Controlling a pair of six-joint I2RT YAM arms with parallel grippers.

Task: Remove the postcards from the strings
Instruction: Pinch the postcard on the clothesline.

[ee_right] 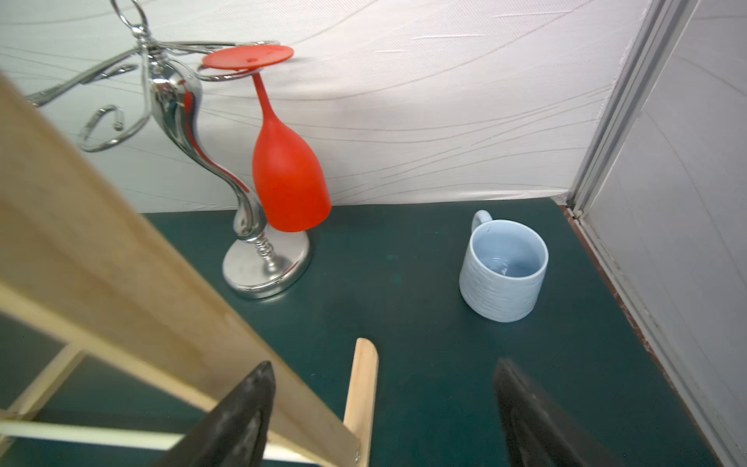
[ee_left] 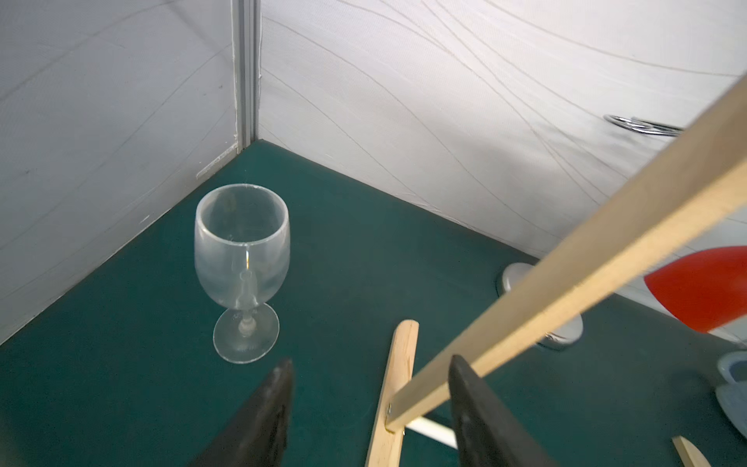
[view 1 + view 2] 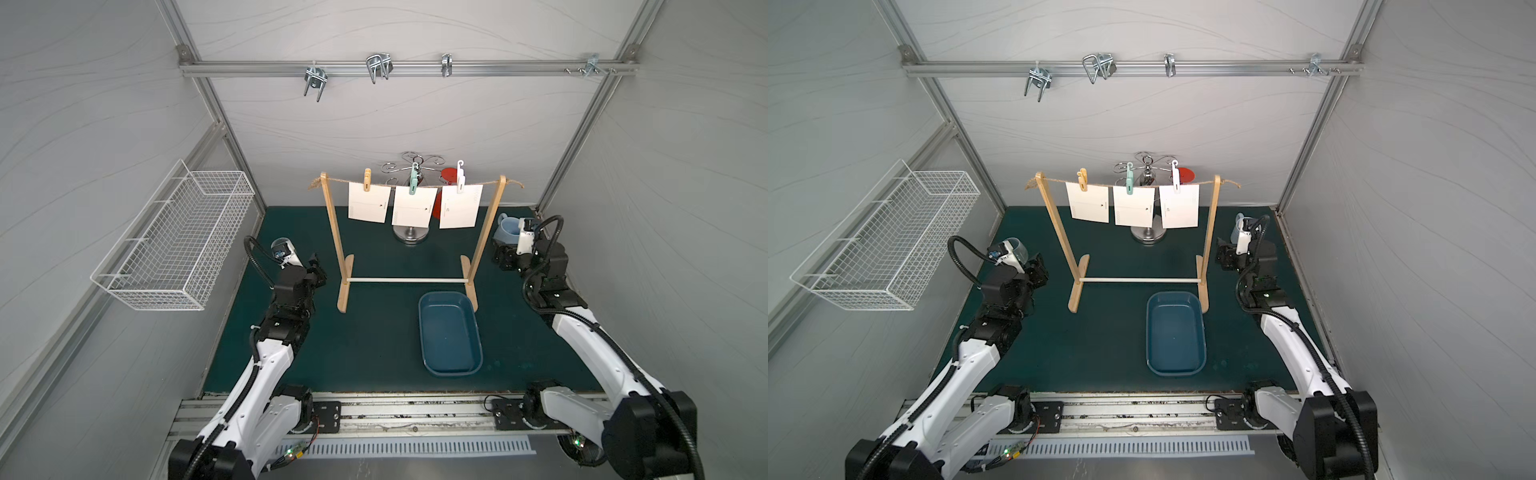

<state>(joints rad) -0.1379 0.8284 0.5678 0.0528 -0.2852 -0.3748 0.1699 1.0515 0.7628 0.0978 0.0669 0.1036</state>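
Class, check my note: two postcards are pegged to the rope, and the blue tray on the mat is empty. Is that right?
No: three postcards are pegged to the rope, not two, as both top views show. The blue tray is empty.

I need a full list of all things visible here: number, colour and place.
rack: one, light wood, centre of mat
string: one, tan, across the rack top
postcards: three, white, pegged on the string
pegs: three, tan, green, white, one per postcard
tray: one, dark blue, before the rack
wine glass: one, clear, left rear corner
holder: one, chrome, behind the rack
stemmed glass: one, red, inverted on holder
mug: one, pale blue, right rear corner
basket: one, white wire, left wall
left pincer: one, black, open, left of rack
right pincer: one, black, open, right of rack
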